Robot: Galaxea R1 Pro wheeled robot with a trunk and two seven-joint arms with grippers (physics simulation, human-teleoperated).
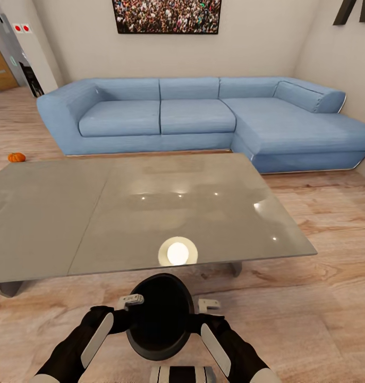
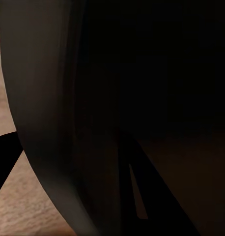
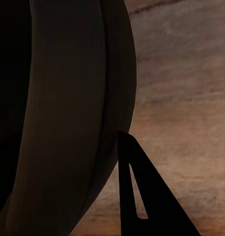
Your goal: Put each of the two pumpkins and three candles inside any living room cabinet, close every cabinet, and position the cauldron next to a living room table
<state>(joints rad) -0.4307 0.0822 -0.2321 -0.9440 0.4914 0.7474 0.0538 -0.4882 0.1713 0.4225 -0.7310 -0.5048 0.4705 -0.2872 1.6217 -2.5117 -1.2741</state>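
The cauldron (image 1: 160, 319) hides part of both grippers' fingers at lower centre. The table (image 1: 54, 223) is cut off at the left edge. The pumpkin (image 1: 16, 157) at far left is too small for detail.

**Bright, even head view; dim wrist views**

Your head view is well lit and soft. The grey table (image 1: 150, 213) carries a round white glare patch near its near edge, plus small pinpoint highlights toward the middle and the right edge. Its glossy top mirrors the room faintly. The blue sofa (image 1: 203, 117) has only mild shading between cushions. Straight lines bow slightly toward the frame corners.

Your wrist views are dim: the cauldron (image 3: 68, 123) sits so close that it reads near-black and soft-edged. The wood floor (image 3: 186, 98) behind it looks blurred and warm-toned.
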